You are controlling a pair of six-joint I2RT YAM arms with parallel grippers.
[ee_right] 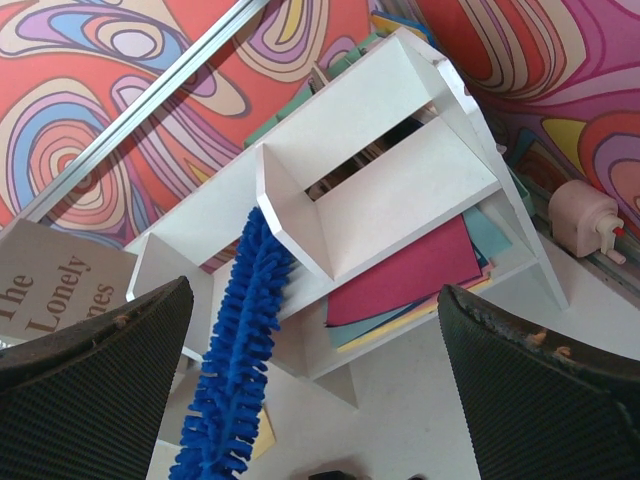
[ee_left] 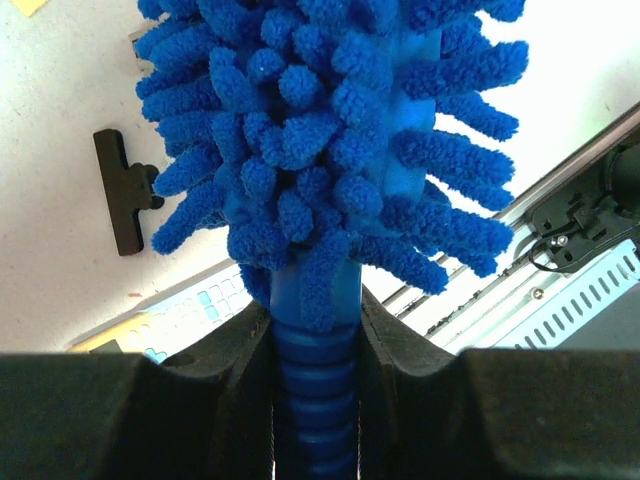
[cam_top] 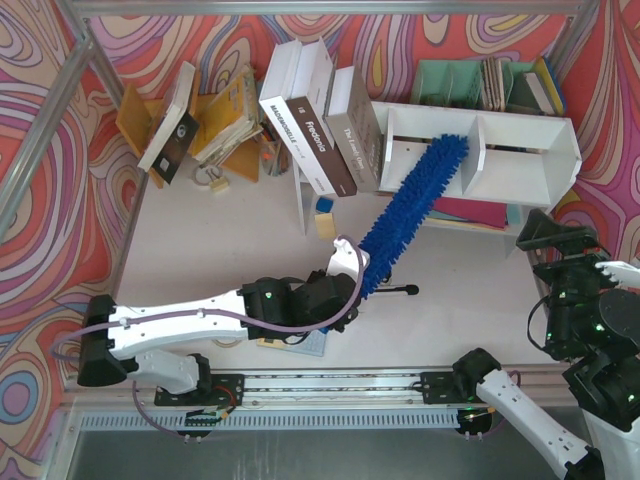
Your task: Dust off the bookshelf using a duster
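Sweeping slowly is your best bet: on the worktop (cam_top: 200, 235) the bookshelf (cam_top: 520, 150) stands far right, and the duster (cam_top: 405, 210) slants up to it, fluffy tip inside the middle compartment, just beside the divider. Draw it along that floor and wall in short strokes; your left pincer (ee_left: 315, 345) is clamped on the ribbed handle. Leaning books (cam_top: 320, 135) in the shelf's left compartment could topple under a wide swing. Your right pincer (cam_top: 553, 238) hangs wide open, empty, near the shelf's right end. A small black object (cam_top: 402, 291) lies beside the handle.

Left tool (ee_left: 315, 335) clamped, right tool (ee_right: 315, 385) spread.
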